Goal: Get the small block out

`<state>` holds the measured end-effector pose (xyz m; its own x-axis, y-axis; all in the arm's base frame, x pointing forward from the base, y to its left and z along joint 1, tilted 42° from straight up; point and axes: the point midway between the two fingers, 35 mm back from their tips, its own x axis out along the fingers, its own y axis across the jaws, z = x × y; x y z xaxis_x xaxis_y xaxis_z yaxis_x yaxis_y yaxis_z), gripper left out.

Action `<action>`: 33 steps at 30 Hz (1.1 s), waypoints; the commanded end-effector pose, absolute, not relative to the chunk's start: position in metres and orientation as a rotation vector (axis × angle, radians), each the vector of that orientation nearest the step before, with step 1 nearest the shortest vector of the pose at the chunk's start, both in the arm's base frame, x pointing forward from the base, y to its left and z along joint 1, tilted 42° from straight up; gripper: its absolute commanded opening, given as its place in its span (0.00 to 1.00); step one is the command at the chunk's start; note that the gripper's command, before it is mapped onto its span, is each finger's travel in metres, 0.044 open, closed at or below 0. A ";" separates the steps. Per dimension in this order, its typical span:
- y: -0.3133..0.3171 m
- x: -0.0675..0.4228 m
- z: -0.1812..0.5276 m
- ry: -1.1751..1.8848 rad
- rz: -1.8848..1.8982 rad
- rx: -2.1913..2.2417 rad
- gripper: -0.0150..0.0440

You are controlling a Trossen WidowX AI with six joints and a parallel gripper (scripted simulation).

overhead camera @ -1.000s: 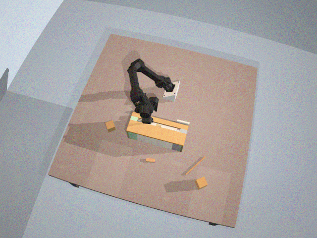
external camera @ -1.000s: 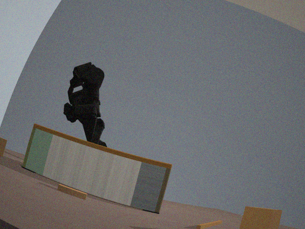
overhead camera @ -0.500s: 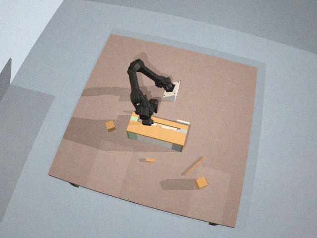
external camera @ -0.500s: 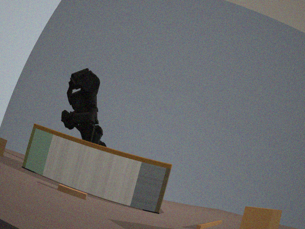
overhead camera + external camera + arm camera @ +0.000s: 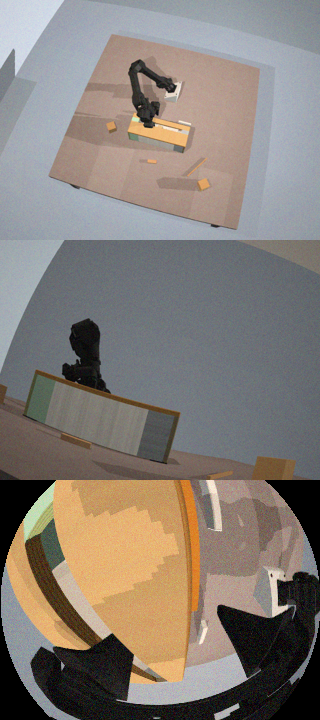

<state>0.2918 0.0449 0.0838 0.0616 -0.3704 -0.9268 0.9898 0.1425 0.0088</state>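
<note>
Block is hidden inside the box (image 5: pixel 157 134); spread, empty jaws dip behind its top.

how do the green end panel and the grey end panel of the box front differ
In the exterior view the green end panel sits at the box's left end, below the arm; the grey end panel sits at the right end, nearer the camera. Green is pale, grey darker. Both are upright strips flanking the whitish middle.
</note>
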 end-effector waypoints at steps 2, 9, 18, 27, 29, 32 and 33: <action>0.039 0.290 0.077 0.964 -1.241 0.834 0.93; 0.050 0.290 0.075 0.966 -1.241 0.840 0.93; 0.068 0.287 0.058 0.968 -1.241 0.840 0.93; 0.087 0.284 0.041 0.969 -1.241 0.841 0.93; 0.091 0.283 0.038 0.969 -1.241 0.842 0.93; 0.097 0.282 0.032 0.969 -1.240 0.842 0.93; 0.099 0.282 0.030 0.969 -1.240 0.842 0.93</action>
<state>0.2841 0.0940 0.0377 0.0635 -0.3683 -0.9275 0.9888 0.1487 0.0086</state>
